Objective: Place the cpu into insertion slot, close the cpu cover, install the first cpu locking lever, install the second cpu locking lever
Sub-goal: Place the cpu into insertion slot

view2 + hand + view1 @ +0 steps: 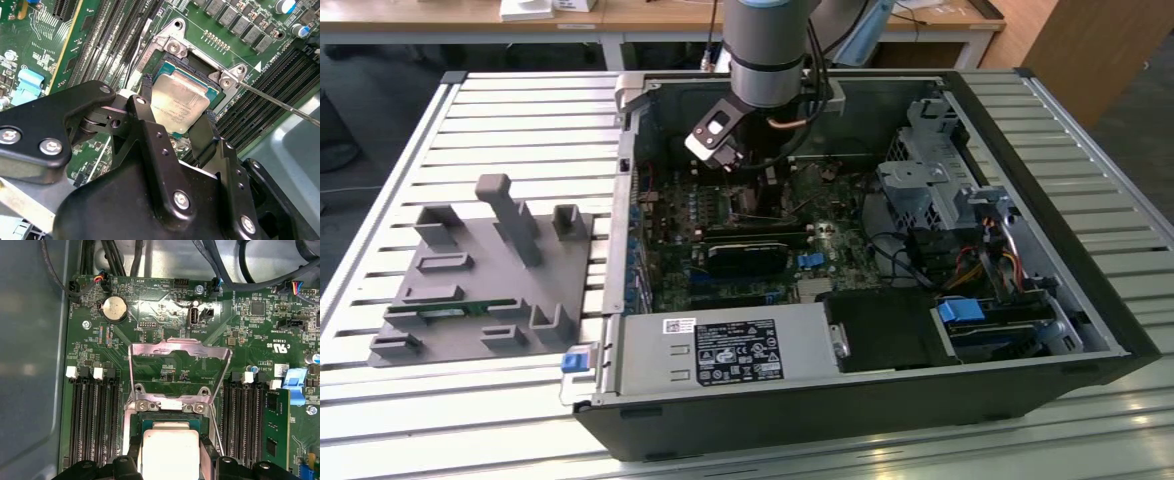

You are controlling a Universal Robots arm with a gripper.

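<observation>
With the end effector [177,103] pinching the chip [170,452] by opposite edges, right over the socket [186,61] beneath its fingers, we should hold it level and square and lower gently, clear of the raised cover [175,346] beyond.

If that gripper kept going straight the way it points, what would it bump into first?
Most likely the insertion slot, directly ahead of the gripper, under the held cpu; the gap left between them is hard to judge.
</observation>
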